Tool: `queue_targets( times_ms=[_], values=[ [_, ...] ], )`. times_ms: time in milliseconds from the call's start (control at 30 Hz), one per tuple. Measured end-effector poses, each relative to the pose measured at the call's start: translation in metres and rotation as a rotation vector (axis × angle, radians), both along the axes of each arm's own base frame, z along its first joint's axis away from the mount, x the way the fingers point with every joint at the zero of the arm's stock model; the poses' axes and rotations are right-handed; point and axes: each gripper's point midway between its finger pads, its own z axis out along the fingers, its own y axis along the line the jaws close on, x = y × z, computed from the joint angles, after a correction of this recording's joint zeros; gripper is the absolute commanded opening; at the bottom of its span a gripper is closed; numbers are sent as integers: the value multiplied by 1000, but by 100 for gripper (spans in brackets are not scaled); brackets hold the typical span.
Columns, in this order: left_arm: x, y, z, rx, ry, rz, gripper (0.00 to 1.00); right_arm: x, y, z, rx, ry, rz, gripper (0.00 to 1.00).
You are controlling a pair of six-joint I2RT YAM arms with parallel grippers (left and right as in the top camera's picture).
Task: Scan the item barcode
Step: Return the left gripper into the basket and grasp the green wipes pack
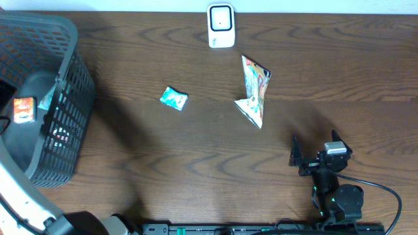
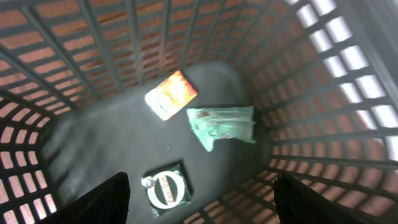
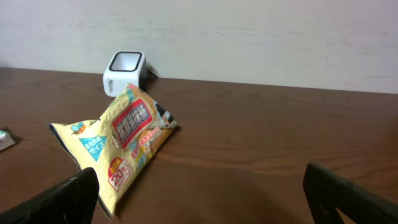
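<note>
The white barcode scanner [image 1: 221,25] [image 3: 124,71] stands at the table's far edge. A yellow snack packet [image 1: 255,88] [image 3: 124,140] lies in front of it, and a small teal packet [image 1: 174,98] lies to its left. My left gripper [image 2: 200,182] hangs open above the dark basket [image 1: 65,98], holding nothing. Below it lie an orange packet [image 2: 171,94], a green packet [image 2: 224,124] and a dark green square packet with a white ring [image 2: 166,190]. My right gripper [image 1: 317,153] [image 3: 199,177] stands open low over the table, near the yellow packet, touching nothing.
The basket's lattice walls [image 2: 311,93] close round the packets inside on all sides. The left arm's white link [image 1: 19,196] rises at the table's near left corner. A black cable [image 1: 385,192] loops by the right arm's base.
</note>
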Motion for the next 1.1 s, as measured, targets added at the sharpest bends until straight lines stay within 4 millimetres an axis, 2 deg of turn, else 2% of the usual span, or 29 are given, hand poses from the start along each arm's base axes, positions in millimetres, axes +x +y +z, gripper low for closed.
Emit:
queue_targets(
  times_ms=[233,333,367,533,700,900,1100],
  values=[
    [16,15,-63,-120,117,14,73,0,0,0,0,0,0,99],
    [33,17,-89,-190,116,-11,73,0,0,0,0,0,0,99],
    [44,17,-106,-238,112,-35,73,0,0,0,0,0,0,99],
    [65,15,-144,-304,129,-71,73,0,0,0,0,0,0,99],
    [95,7,-182,-316,144,-142,73,0,0,0,0,0,0,99],
    [120,-10,-205,-213,213,-296,78,0,0,0,0,0,0,99],
    [129,-2,-204,-9,310,-369,79,0,0,0,0,0,0,99]
  ],
)
